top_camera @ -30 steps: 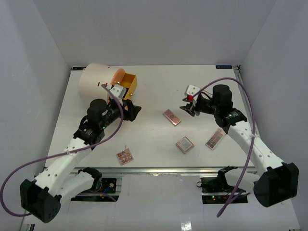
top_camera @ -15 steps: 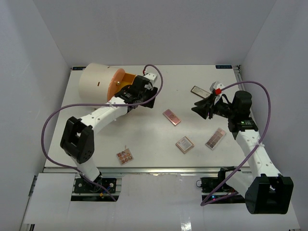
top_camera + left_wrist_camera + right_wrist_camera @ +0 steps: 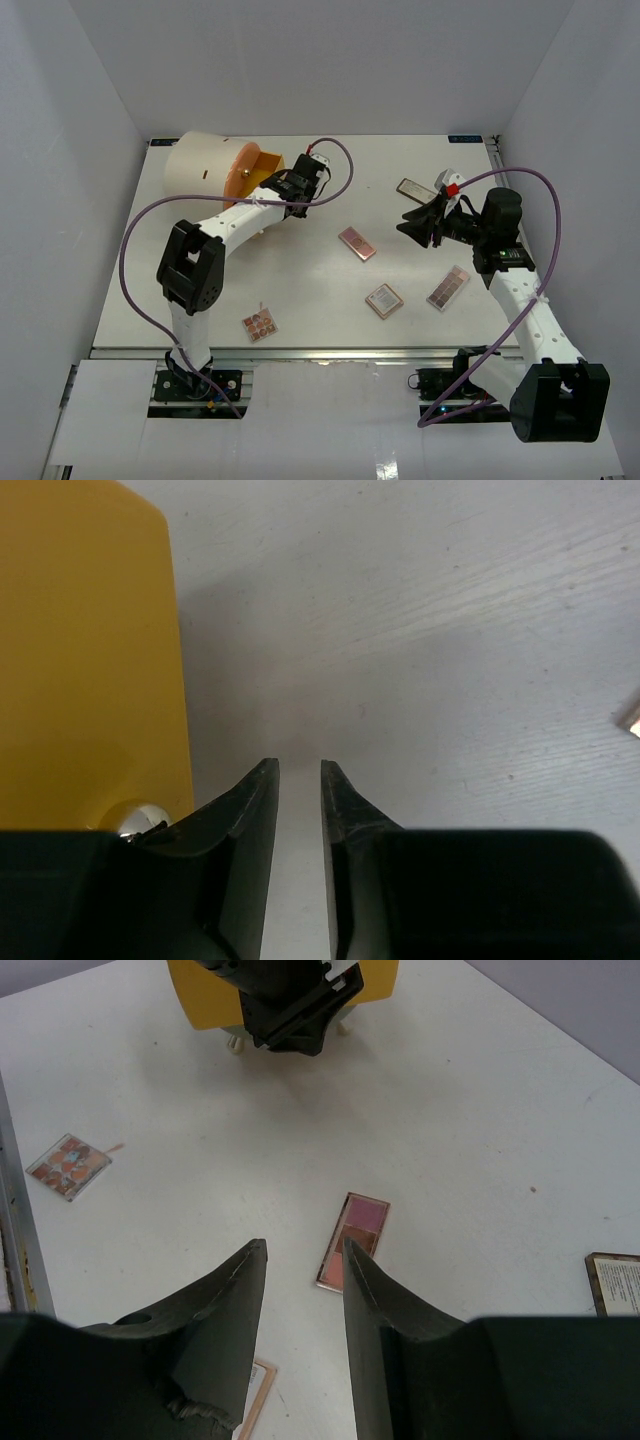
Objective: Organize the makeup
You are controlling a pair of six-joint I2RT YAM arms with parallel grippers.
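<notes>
Drawer point(image 3: 262, 184) pulled from cream cylinder point(image 3: 200, 172), contents hidden, palettes point(image 3: 357, 243) outside

Large cream cylinder point(image 3: 200, 172) lying on its side at far-left of white bench point(image 3: 320, 300), orange face point(image 3: 243, 172) turned rightward.

Left arm extended far across the table, its gripper point(image 3: 298, 810) low over the surface — fingers a narrow gap apart, nothing between them. Right arm raised, its gripper point(image 3: 300, 1270) pointing nearly level — jaws parted, empty.
</notes>
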